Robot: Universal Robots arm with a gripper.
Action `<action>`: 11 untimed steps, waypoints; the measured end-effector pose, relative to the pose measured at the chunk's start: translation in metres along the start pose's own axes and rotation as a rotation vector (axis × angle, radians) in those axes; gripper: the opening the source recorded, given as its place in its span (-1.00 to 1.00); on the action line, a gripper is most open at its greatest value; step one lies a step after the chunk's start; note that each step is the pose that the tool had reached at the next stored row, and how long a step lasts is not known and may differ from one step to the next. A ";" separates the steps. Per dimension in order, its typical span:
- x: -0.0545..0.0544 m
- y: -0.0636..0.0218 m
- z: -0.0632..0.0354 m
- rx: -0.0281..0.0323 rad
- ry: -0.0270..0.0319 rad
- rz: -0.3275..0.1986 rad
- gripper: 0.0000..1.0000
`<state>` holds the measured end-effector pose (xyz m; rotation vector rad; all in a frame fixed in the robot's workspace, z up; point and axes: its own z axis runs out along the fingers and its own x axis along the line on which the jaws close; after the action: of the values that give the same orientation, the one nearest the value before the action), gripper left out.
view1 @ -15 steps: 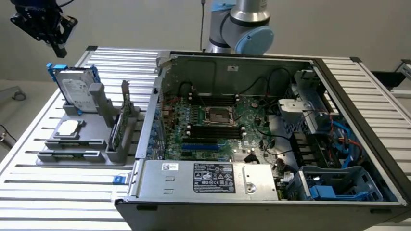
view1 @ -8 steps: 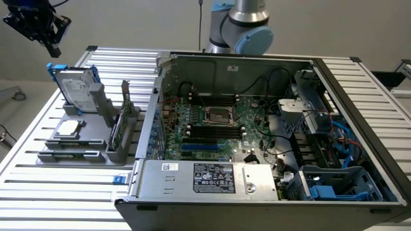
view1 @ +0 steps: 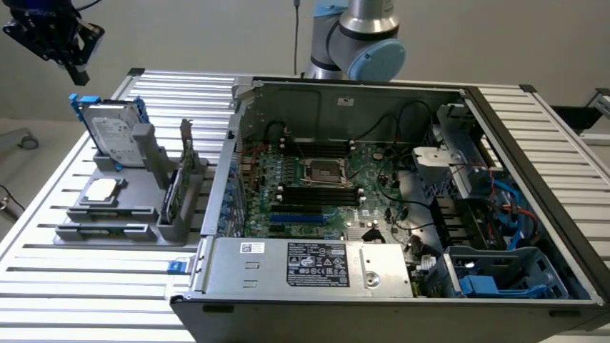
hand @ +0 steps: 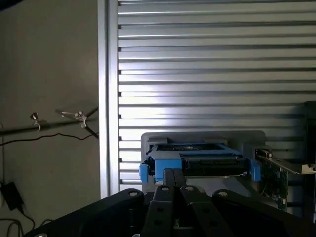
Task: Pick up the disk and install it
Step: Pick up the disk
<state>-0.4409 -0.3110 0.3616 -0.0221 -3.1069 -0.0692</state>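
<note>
Saw the pincer (view1: 76, 74) hanging high at the exterior view's left, just above the disk (view1: 107, 132). Found the disk standing upright in a grey holder (view1: 105, 232) on the slatted table (view1: 67, 286), near a silver chip (view1: 102, 189) and a green card (view1: 177, 191). Noted an open computer case (view1: 381, 323) just beside the holder.

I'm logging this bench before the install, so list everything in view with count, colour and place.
disk: one, silver-grey in blue carrier, upright in the holder
chip: one, silver, flat on the holder
circuit card: one, green, on edge in the holder
holder: one, grey, on the table, exterior view's left
computer case: one, grey and black, open, on the table
motherboard: one, green, inside the case
power supply: one, silver, case's near edge
drive cage: one, blue, case's near corner
table: one, silver, slatted
arm: one, grey and light blue, behind the case
pincer: one, black, shut, empty, above the disk
</note>
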 end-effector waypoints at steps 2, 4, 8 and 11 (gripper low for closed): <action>0.000 0.0000 0.0000 0.0000 0.0000 0.000 -0.79; 0.000 0.0000 0.0000 0.0000 0.0000 0.000 -0.79; 0.000 0.0000 0.0000 0.0000 0.0000 0.000 -0.79; 0.001 0.0002 0.0001 0.0007 0.0007 -0.018 -0.79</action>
<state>-0.4419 -0.3108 0.3615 0.0052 -3.1066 -0.0687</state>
